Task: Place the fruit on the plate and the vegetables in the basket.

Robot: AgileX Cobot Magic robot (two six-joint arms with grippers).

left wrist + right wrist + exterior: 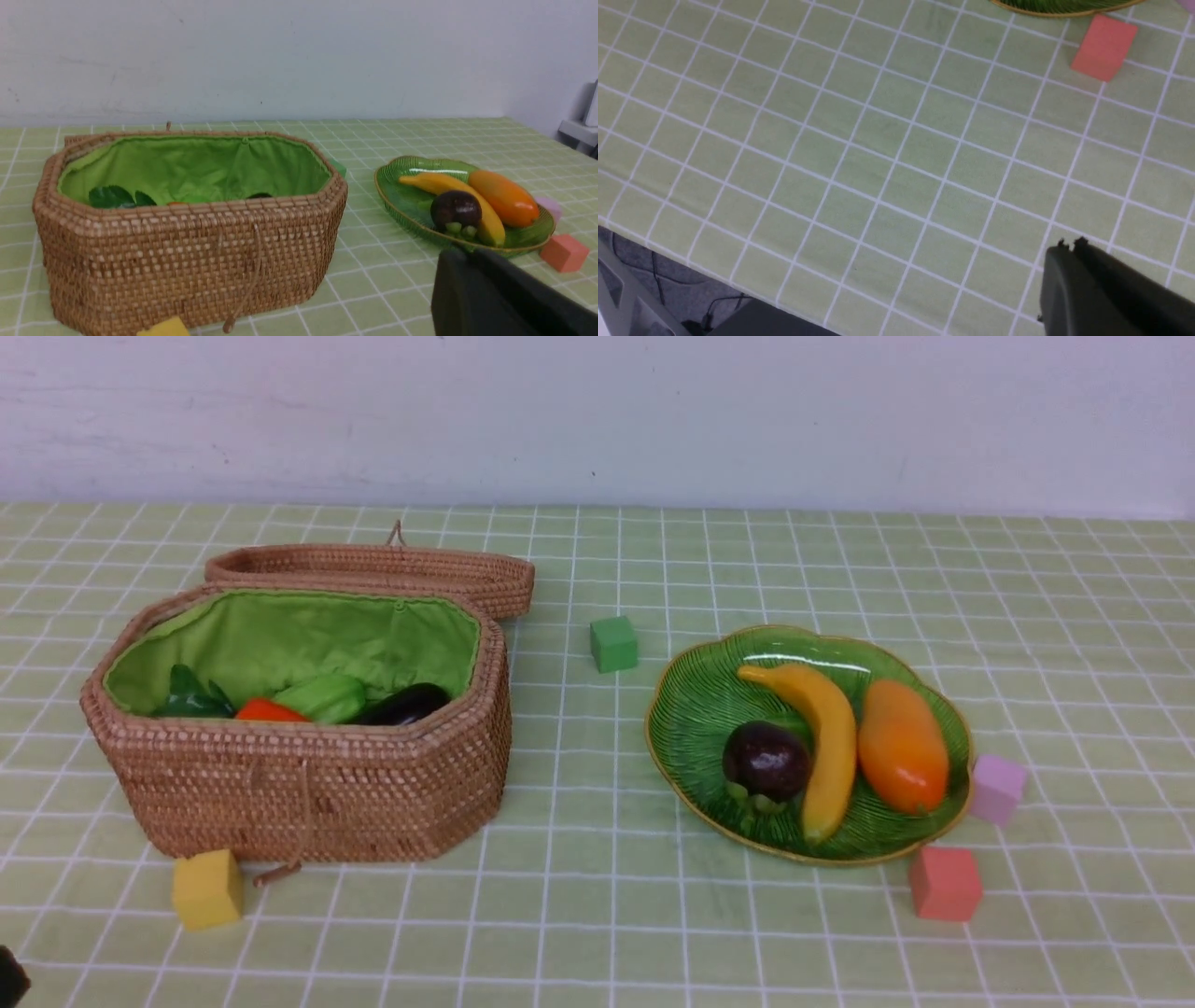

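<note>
Your sorting looks finished. On the green leaf-pattern plate (695,709), right of centre in the front view, lie the banana (822,737), the mango-shaped fruit (901,747) and the round dark purple fruit (766,761). In the wicker basket (308,793), left of centre, you can see the carrot (269,711) with its leaves, the ridged green gourd (322,698) and the eggplant (411,704) low against the green lining.

The left gripper (467,254) shows only as a dark block in the lower right of its wrist view, and the right gripper (1070,245) likewise in its own; both look pressed together, with nothing between them, though little of either is visible.

What can go wrong now comes from your retreat, I judge. The left gripper is high above the table, though it shows just before the plate's near rim in the left wrist view; a careless dip could clip that rim and roll the purple fruit or banana off the shallow dish. The red cube (945,883) and pink cube (997,789) lie just beside the plate, so a nudge could push them into it. The basket's lid (373,569) rests behind; snagging its cord (280,870) might drag the basket.
</note>
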